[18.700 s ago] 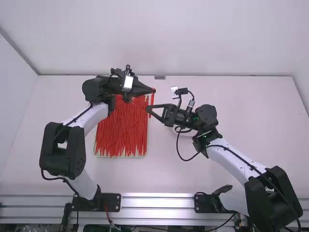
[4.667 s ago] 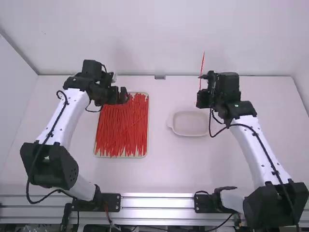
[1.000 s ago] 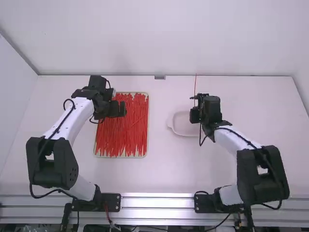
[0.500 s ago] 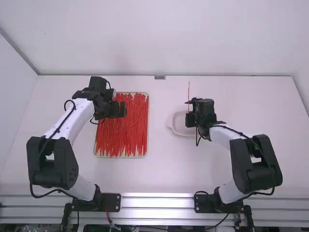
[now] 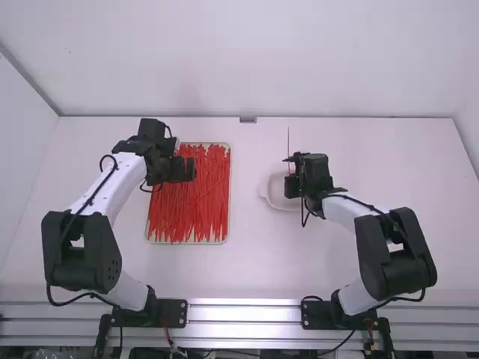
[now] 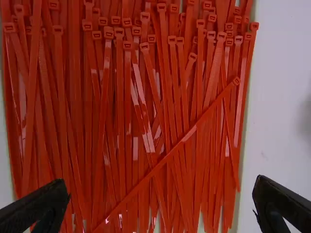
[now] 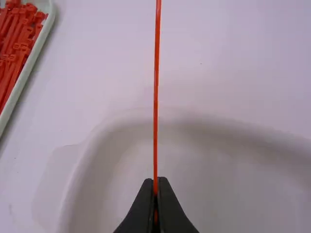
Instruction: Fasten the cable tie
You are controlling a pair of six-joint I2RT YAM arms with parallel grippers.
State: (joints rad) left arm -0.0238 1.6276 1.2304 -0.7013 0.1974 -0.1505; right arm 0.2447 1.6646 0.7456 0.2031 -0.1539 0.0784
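While right gripper [image 7: 156, 187] clamps cable tie [image 7: 157, 87] | long axis in line with it, over dish [image 7: 97, 141] | left gripper [image 6: 158, 206] agape, farther from dish

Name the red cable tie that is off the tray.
The single red plastic cable tie pinched in the right gripper over the shallow white dish; the rest lie piled on the tray.

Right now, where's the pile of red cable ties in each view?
High view: pile of red cable ties in the tray, left of middle, under the left gripper.
Left wrist view: pile spread ahead of the open left gripper.
Right wrist view: pile's end in the tray, beyond the bowl, aside from the held cable tie.
Shared landmark: white table beside the pile.
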